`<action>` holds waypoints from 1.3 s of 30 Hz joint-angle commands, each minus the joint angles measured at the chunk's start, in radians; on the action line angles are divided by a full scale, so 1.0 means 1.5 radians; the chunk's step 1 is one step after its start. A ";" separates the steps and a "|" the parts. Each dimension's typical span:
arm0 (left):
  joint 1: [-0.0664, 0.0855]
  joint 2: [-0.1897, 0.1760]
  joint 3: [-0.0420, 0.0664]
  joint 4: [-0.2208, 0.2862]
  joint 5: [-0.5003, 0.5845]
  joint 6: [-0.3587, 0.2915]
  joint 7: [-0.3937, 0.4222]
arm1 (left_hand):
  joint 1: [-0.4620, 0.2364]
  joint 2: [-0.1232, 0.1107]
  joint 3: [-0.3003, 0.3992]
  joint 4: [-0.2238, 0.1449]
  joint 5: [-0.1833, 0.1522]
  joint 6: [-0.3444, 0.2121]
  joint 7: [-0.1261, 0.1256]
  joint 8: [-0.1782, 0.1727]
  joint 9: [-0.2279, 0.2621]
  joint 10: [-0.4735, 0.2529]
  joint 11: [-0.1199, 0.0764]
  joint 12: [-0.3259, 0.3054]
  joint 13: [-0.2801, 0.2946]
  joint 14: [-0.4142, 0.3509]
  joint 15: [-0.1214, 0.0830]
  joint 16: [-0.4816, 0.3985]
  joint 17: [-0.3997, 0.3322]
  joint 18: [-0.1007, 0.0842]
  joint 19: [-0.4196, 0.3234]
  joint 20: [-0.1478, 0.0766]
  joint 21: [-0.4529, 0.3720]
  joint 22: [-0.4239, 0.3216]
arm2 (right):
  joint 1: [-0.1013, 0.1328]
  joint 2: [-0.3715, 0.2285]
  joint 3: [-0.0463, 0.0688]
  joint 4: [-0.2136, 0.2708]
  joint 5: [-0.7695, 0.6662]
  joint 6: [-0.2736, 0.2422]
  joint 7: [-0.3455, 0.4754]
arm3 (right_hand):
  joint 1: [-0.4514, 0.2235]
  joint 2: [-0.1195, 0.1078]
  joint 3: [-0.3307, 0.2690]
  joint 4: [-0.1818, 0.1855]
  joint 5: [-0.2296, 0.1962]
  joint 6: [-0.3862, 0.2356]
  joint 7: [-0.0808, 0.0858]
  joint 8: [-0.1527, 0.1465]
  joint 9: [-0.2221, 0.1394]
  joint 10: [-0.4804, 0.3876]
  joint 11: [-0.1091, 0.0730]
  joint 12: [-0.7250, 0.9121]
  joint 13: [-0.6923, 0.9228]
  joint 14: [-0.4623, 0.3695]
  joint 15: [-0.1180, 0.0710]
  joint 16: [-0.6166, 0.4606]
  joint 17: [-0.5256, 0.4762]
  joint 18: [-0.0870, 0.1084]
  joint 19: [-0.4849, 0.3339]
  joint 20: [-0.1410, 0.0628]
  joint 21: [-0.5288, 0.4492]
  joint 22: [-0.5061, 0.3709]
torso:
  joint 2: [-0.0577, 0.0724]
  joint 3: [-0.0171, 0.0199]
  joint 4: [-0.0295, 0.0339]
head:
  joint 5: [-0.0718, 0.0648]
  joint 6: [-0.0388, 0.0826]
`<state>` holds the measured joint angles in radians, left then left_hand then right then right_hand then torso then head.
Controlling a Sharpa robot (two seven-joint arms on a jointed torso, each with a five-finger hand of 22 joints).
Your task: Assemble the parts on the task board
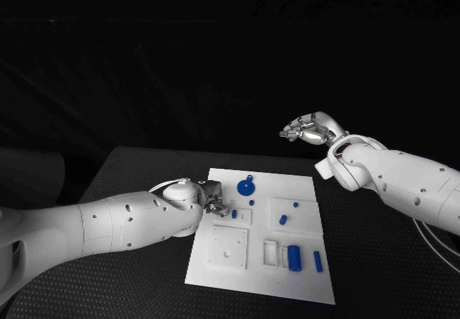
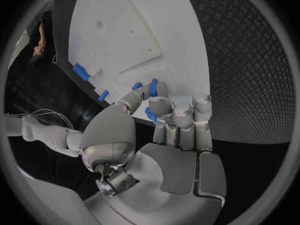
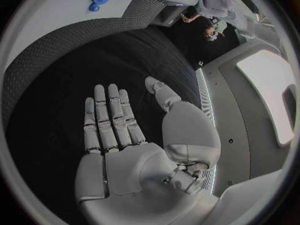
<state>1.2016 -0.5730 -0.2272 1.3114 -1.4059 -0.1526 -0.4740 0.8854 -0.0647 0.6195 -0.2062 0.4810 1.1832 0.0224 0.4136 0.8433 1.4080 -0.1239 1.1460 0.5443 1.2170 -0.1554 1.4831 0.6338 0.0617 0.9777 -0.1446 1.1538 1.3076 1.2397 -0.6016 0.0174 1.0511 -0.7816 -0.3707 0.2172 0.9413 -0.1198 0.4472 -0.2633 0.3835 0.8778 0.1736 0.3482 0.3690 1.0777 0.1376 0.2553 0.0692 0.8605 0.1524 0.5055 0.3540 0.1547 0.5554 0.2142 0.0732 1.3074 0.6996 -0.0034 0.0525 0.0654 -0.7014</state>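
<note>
From the head, the left hand [image 1: 213, 205] sits low over the left side of the white task board [image 1: 225, 279] on the black worktop [image 1: 383, 266], while the right hand [image 1: 308, 127] floats high past the board's far corner, well apart from it. Blue parts lie on the board: a round one [image 1: 245, 187] near the far edge and a long one [image 1: 294, 258] near the front. At the left wrist, the fingers [image 2: 159, 105] pinch a small blue part [image 2: 152, 88] right at the board. It should go down slowly and straight so it slips into its hole. At the right wrist, the right hand is half open and holds nothing
</note>
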 commanded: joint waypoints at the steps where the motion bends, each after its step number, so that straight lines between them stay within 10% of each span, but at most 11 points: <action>1: -0.008 0.000 -0.006 -0.004 -0.016 0.006 -0.018 | 0.022 0.026 0.030 -0.023 -0.002 0.075 -0.042 0.005 -0.001 -0.009 -0.015 0.000 -0.001 0.010 -0.017 0.000 -0.001 0.013 0.005 -0.080 0.003 0.008 | 0.000 0.000 0.000 0.000 0.000 0.008 0.008 | -0.006 0.002 0.000 0.005 0.002 0.005 0.000 -0.003 -0.001 0.004 -0.001 -0.005 0.000 0.000 0.002 -0.003 -0.001 0.013 -0.001 0.006 -0.003 0.012 | 0.000 -0.0001 0.0004 | 0.000 0.001; 39: -0.014 -0.019 -0.009 0.035 -0.020 0.002 -0.015 | 0.014 0.027 0.030 -0.011 -0.017 0.068 -0.040 0.008 -0.004 -0.010 -0.013 -0.004 -0.007 0.010 -0.020 -0.007 -0.005 0.015 0.006 -0.080 0.000 0.006 | 0.000 -0.002 0.000 -0.001 0.001 0.011 0.007 | -0.007 0.002 0.000 0.005 0.003 0.005 0.000 -0.004 -0.001 0.005 -0.001 -0.006 0.000 0.000 0.003 -0.003 -0.002 0.013 -0.001 0.006 -0.003 0.012 | 0.000 -0.0001 -0.0002 | 0.000 -0.001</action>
<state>1.1907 -0.6001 -0.2326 1.3598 -1.4588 -0.1856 -0.4890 0.8801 -0.0593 0.6313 -0.1944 0.4589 1.1847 0.0237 0.4233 0.8378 1.4081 -0.1239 1.1455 0.5353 1.2136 -0.1591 1.4761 0.6276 0.0765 0.9813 -0.1482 1.1537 1.3079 1.2395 -0.6042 0.0174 1.0492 -0.7808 -0.3680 0.2175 0.9395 -0.1180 0.4456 -0.2618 0.3835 0.8778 0.1736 0.3482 0.3691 1.0777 0.1376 0.2515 0.0692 0.8605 0.1524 0.5055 0.3533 0.1546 0.5517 0.2179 0.0732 1.3074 0.6995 -0.0034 0.0527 0.0645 -0.7013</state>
